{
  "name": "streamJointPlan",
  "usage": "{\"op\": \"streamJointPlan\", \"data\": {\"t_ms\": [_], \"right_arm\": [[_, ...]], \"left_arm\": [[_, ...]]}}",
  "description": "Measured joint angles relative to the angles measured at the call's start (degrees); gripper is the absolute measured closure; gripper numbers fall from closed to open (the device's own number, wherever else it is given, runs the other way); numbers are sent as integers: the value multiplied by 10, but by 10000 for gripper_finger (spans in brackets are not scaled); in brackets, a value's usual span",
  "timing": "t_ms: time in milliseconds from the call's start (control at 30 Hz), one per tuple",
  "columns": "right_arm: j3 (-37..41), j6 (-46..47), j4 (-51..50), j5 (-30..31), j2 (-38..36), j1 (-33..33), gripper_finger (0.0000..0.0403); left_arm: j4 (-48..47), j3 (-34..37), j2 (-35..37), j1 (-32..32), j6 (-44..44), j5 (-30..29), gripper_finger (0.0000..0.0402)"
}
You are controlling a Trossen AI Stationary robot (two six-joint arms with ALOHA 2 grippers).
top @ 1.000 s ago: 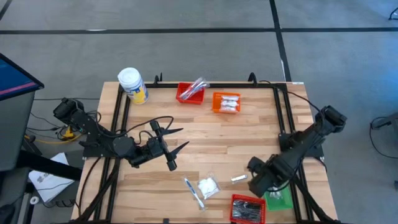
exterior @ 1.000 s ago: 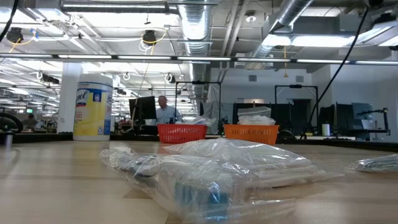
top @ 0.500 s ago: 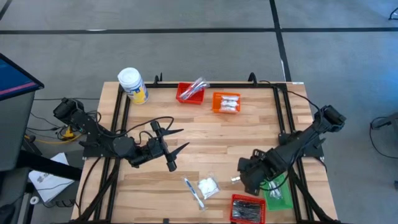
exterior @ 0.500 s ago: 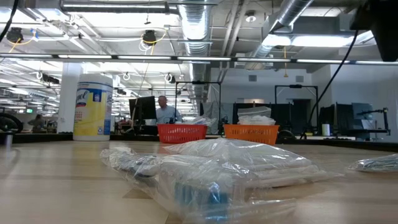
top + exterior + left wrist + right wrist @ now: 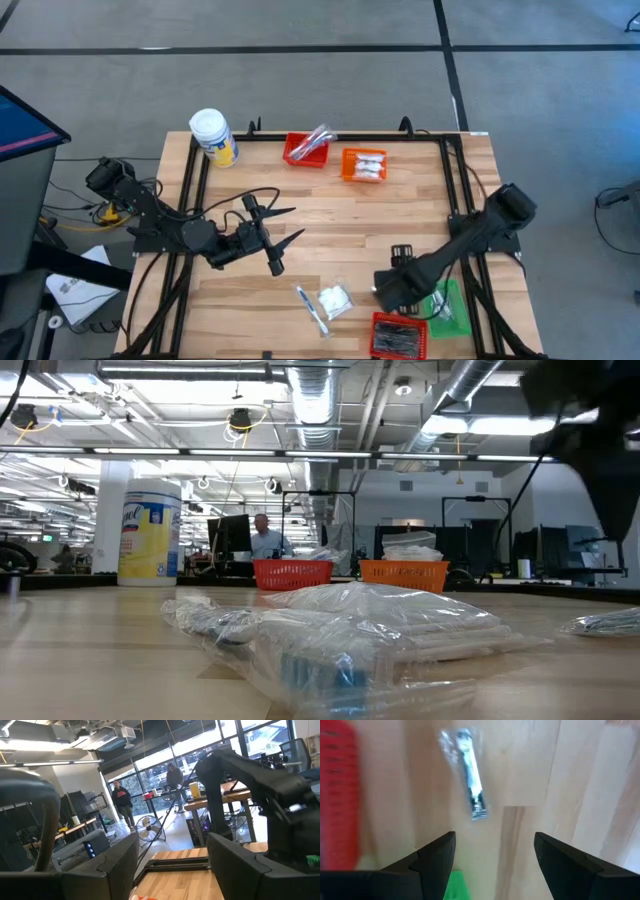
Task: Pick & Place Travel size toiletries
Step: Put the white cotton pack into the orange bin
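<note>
Left arm: folded high over left half of tabletop, elbow out past left edge, forearm running toward centre. Left claw (image 5: 283,236) fingers spread wide, holding nothing, parked. Left wrist view: both dark fingers (image 5: 115,865) level, well apart.

Right arm: reaching in from right edge, stretched diagonally toward near-centre, wrist pitched down. Right claw (image 5: 384,289) low over tabletop, near front edge. Right wrist view: fingers (image 5: 436,851) apart, pointing down at wood, nothing between them.
</note>
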State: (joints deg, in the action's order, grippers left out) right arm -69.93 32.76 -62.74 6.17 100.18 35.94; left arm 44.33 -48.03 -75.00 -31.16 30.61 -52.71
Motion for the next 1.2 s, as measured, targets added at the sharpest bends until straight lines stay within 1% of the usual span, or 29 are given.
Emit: {"op": "streamJointPlan", "data": {"t_ms": [133, 400, 567, 867, 1100, 1200], "right_arm": [[0, -15, 0, -2, 36, -7, 138], [-1, -53, 40, -3, 71, -7, 144], [-1, -55, 57, -3, 71, -8, 144], [-1, -74, 133, -3, 70, -8, 144], [-1, -75, 138, -3, 70, -8, 144], [-1, -91, 142, 5, 70, -15, 144]], "left_arm": [[0, 0, 0, 0, 0, 0, 175], [0, 0, 0, 0, 0, 5, 175], [0, 0, 0, 0, 0, 6, 175], [0, 0, 0, 0, 0, 7, 175], [0, 0, 0, 0, 0, 7, 175], [0, 0, 0, 0, 0, 7, 175]]}}
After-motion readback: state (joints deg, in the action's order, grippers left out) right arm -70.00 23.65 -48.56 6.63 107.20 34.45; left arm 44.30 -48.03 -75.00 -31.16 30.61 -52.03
